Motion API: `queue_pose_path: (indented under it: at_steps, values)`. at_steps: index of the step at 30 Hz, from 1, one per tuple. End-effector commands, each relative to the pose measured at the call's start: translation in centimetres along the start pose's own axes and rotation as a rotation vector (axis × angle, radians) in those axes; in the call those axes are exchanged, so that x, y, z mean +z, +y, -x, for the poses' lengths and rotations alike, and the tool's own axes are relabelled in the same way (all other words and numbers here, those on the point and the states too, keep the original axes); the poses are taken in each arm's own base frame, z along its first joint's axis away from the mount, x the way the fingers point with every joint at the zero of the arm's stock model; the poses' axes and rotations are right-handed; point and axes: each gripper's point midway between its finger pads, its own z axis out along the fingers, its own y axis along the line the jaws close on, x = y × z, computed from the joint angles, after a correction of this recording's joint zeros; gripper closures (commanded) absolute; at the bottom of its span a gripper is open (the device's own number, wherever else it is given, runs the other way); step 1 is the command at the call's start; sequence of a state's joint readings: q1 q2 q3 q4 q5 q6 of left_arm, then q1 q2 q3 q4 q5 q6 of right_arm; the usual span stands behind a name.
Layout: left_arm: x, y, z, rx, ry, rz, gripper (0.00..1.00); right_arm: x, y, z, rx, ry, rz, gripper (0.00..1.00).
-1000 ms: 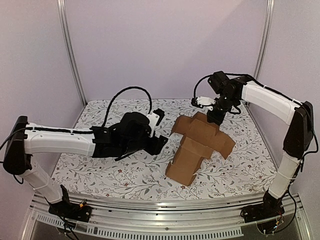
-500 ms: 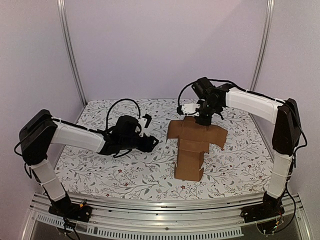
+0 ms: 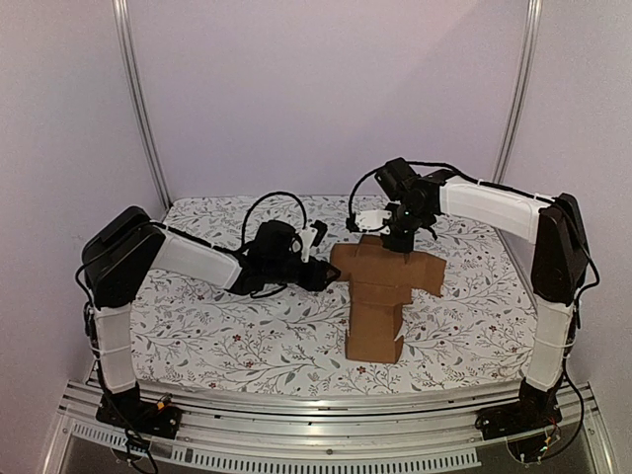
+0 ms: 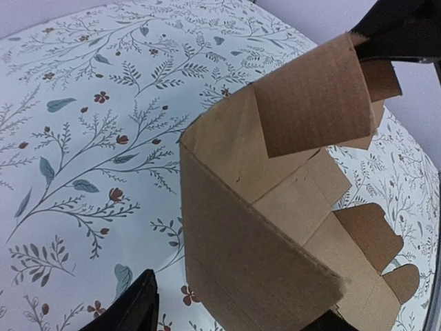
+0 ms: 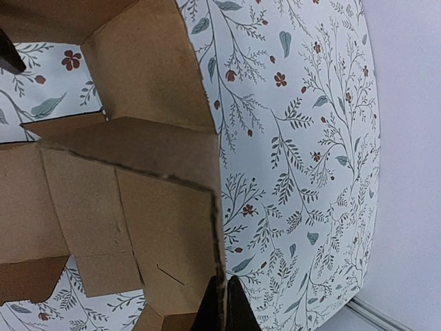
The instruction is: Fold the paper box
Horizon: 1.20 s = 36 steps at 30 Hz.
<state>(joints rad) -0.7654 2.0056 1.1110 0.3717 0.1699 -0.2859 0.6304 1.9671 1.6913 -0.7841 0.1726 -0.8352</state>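
Observation:
The paper box (image 3: pixel 380 296) is a brown die-cut cardboard sheet, part bent, hanging from its top flap with its long panel reaching down to the cloth. My right gripper (image 3: pixel 398 240) is shut on that top edge; in the right wrist view its fingers (image 5: pixel 222 309) pinch the cardboard (image 5: pixel 138 207) edge-on. My left gripper (image 3: pixel 324 274) is at the sheet's left flap, open. In the left wrist view the two black fingertips (image 4: pixel 134 310) stand wide apart on either side of a raised corner of the cardboard (image 4: pixel 262 241), with a gap showing on the left side.
The table wears a white floral cloth (image 3: pixel 217 326). Lilac walls and metal posts (image 3: pixel 143 118) close in the back and sides. A metal rail (image 3: pixel 316 420) runs along the near edge. The right arm's black wrist (image 4: pixel 403 31) shows at the top right of the left wrist view.
The left gripper has moved right, up to the sheet's left flap. The right gripper has shifted left with the sheet, which now hangs squarer and more upright.

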Motion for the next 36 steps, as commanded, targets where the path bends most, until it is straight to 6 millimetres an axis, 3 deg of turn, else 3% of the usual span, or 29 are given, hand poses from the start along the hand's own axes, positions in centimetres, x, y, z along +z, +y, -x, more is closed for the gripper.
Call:
queue_pose_path:
  at_steps: [1,6,10,12,16,20,23,26,29,36]
  values:
    - [0.9,-1.1,0.6,0.011,-0.016,-0.111,0.41,0.5,0.4,0.7,0.005,-0.020,0.023,1.00]
    - [-0.3,-3.8,1.0,0.010,-0.036,-0.261,0.37,0.4,0.3,0.5,0.010,-0.012,0.020,1.00]
    - [-3.6,-3.1,1.8,0.022,-0.085,-0.194,0.34,0.3,0.4,0.4,0.012,-0.008,0.021,1.00]
    - [-5.5,-2.2,2.4,0.025,-0.107,-0.138,0.34,0.1,0.4,0.4,0.010,-0.010,0.020,1.00]
    - [-6.5,2.3,1.7,-0.035,-0.071,0.026,0.36,-0.6,0.4,0.5,0.006,-0.026,0.019,1.00]
    - [-5.7,6.9,0.9,-0.218,-0.062,0.077,0.41,-0.8,0.5,0.5,0.003,-0.027,0.018,1.00]
    - [-3.9,7.9,0.8,-0.264,-0.034,0.059,0.44,-0.7,0.8,0.5,-0.009,-0.023,0.014,1.00]
    - [-1.9,7.2,0.3,-0.255,0.008,0.011,0.45,-0.6,1.1,0.6,-0.022,-0.021,-0.010,1.00]
    - [-0.5,4.8,0.1,-0.212,0.029,-0.078,0.44,-0.3,1.5,0.6,-0.054,-0.009,-0.056,1.00]
    - [0.6,-0.5,-0.2,-0.114,0.043,-0.259,0.41,-0.9,1.4,1.1,-0.067,-0.029,-0.139,1.00]
